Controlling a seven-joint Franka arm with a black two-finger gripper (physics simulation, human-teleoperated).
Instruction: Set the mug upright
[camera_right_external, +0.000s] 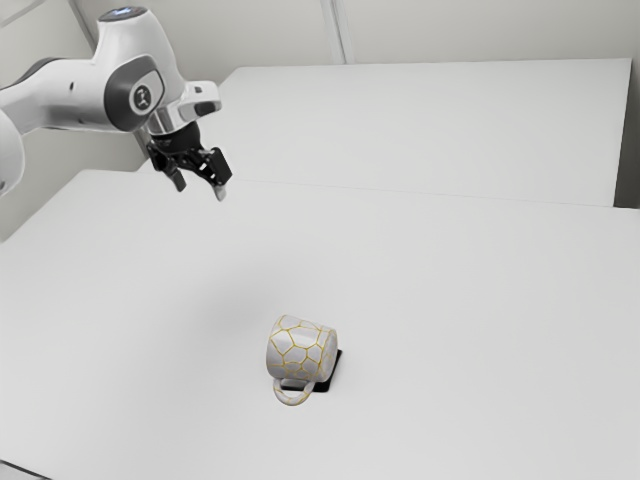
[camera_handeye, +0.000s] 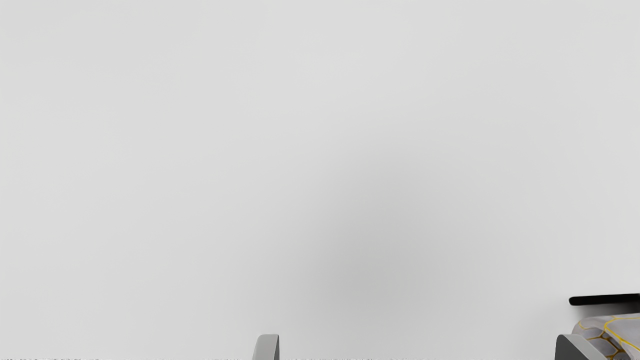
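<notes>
The gold-veined mug (camera_right_external: 300, 347) lies on its side in the exterior view's lower middle, partly over a flat black object (camera_right_external: 324, 386), handle (camera_right_external: 291, 401) toward the bottom edge. At upper left, the gripper (camera_right_external: 200, 188) hangs empty, fingers spread.

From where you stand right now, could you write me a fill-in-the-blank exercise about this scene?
The mug is not upright but lies on its ____.
The loop sticking out from the mug is its ____.
The flat thing partly hidden by the mug is colored ____.
My fingers, with nothing between them, are not shut but ____.

Missing words: side; handle; black; open.
</notes>
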